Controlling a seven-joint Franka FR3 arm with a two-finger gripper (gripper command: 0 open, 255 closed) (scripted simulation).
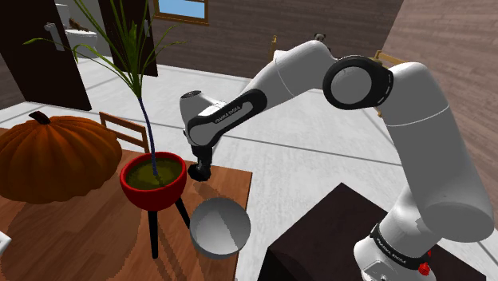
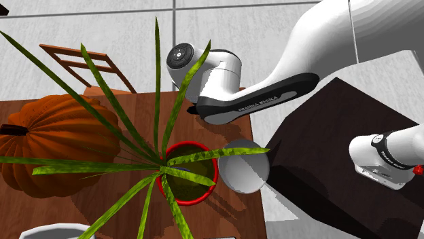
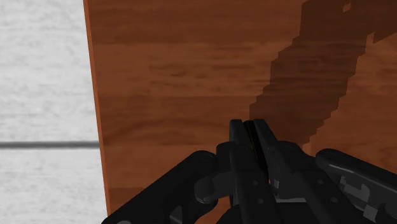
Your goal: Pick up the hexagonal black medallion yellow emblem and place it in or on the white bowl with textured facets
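Note:
A pale grey-white rounded bowl (image 1: 219, 226) (image 2: 243, 166) sits at the wooden table's (image 1: 80, 231) edge closest to the stand. My black gripper (image 1: 199, 171) (image 3: 249, 124) hangs a little above the table, just beyond the bowl and beside the red planter. Its fingers (image 3: 236, 137) are closed on the thin black medallion, held edge-on between them. Beneath them lies bare wood (image 3: 191, 76) crossed by the arm's shadow, close to the table edge.
A red pot (image 1: 153, 180) (image 2: 189, 170) on black legs holds a tall long-leaved plant beside the bowl. A large orange pumpkin (image 1: 52, 156) (image 2: 47, 146) fills the table's far side. A wooden chair (image 1: 124, 128) stands behind. The dark stand (image 1: 319, 239) adjoins the table.

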